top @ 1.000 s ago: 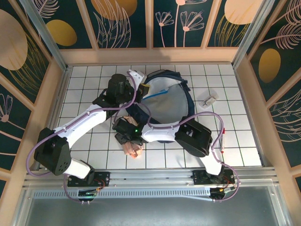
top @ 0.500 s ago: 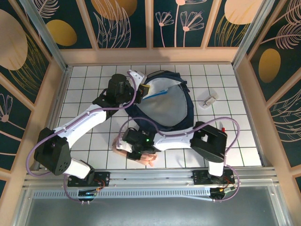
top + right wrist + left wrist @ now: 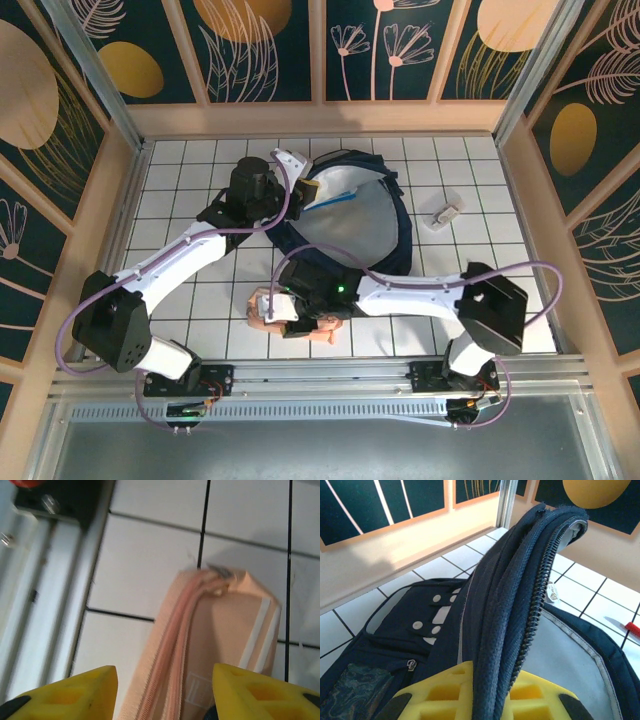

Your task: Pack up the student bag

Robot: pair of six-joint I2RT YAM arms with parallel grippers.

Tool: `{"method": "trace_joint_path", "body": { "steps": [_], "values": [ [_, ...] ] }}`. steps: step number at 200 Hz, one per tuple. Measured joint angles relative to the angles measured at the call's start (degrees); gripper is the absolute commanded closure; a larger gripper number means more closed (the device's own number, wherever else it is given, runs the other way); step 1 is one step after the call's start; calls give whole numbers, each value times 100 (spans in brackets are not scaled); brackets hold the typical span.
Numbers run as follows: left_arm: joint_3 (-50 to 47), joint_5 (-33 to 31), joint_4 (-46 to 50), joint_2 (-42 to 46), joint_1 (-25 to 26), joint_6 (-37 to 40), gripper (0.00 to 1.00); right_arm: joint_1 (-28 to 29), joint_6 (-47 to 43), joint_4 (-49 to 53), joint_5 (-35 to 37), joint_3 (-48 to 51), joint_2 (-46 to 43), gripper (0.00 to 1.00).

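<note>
My left gripper [image 3: 485, 700] is clenched on the open zip rim of the student bag [image 3: 355, 225], a big navy backpack with pale grey lining and white patches, lying just beyond the pink pouch [image 3: 225, 625], over which my right gripper [image 3: 162, 690] hangs with jaws spread.

We found the student bag [image 3: 350, 225] lying at the far middle of the table [image 3: 180, 190], the pouch [image 3: 220, 640] before it by the near edge, and a small object [image 3: 443, 214] to the bag's right.
</note>
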State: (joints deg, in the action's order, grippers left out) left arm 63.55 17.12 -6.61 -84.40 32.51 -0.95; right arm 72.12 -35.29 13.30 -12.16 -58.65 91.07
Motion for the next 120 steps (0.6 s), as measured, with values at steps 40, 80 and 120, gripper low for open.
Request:
{"method": "trace_joint_path", "body": {
  "steps": [40,80,120],
  "values": [
    [0,0,-2,0,0,0,100,-17,164,-284,-92,-111,533,29],
    [0,0,0,0,0,0,100,-151,422,-579,-107,-136,1215,42],
    [-35,0,-17,0,0,2,100,-173,382,-581,-251,-173,1510,92]
  ]
}}
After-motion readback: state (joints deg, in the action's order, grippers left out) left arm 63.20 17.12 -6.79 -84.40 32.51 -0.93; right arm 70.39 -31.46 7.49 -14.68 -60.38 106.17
